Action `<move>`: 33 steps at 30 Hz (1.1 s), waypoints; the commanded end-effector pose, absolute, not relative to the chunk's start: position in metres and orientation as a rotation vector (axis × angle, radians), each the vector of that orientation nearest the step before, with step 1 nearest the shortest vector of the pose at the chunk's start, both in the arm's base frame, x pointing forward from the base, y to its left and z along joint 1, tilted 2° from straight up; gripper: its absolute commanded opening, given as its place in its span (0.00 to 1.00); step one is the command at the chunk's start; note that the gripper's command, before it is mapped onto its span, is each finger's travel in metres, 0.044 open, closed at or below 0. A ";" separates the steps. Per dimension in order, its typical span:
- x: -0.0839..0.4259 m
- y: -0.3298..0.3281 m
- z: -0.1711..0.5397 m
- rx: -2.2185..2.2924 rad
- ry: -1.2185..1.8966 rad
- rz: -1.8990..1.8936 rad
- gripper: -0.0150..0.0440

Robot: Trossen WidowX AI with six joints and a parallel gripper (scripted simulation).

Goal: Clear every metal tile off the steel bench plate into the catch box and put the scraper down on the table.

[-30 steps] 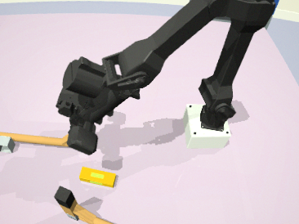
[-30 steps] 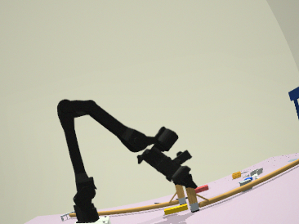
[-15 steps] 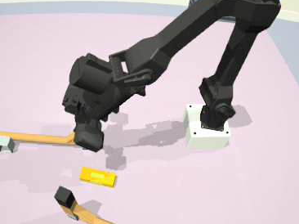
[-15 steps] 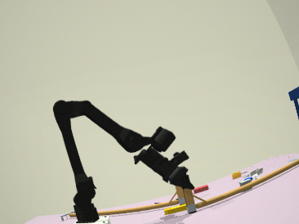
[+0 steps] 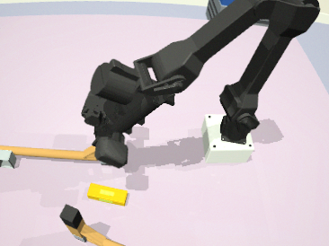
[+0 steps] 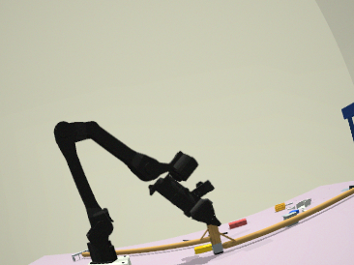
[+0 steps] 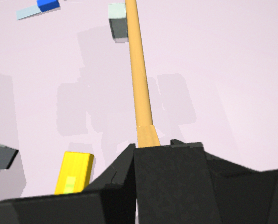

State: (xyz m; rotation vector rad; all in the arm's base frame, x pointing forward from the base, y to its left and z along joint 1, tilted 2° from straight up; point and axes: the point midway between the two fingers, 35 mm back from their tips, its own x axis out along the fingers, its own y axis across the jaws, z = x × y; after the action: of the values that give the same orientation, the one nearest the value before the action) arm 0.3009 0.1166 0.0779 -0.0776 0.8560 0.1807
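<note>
My gripper (image 5: 111, 154) (image 6: 216, 223) (image 7: 169, 175) is shut on the dark grip at the near end of a long wooden-handled tool. Its shaft (image 5: 49, 153) (image 6: 282, 224) (image 7: 141, 80) runs left in the top view and up in the wrist view. The working end cannot be made out, so I cannot tell from its shape that it is the scraper. A grey block (image 5: 7, 159) (image 7: 118, 24) is close beside the shaft; contact is unclear. The steel bench plate, metal tiles and catch box cannot be identified in these views.
A yellow block (image 5: 107, 194) (image 6: 203, 249) (image 7: 75, 172) lies near the gripper. A second wooden-handled tool with a black grip (image 5: 71, 215) is at the front. A red block (image 6: 237, 223) and an orange piece (image 6: 280, 207) lie farther off. A blue piece (image 7: 48, 5) is at upper left.
</note>
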 end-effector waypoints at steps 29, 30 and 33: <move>0.254 0.107 0.075 -0.080 0.846 0.186 0.25; 0.254 0.106 0.075 -0.080 0.847 0.186 0.25; 0.255 0.103 0.075 -0.081 0.849 0.186 0.25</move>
State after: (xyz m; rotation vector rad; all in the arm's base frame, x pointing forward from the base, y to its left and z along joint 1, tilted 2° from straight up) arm 0.2543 0.1058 0.0730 -0.0822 0.8564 0.1878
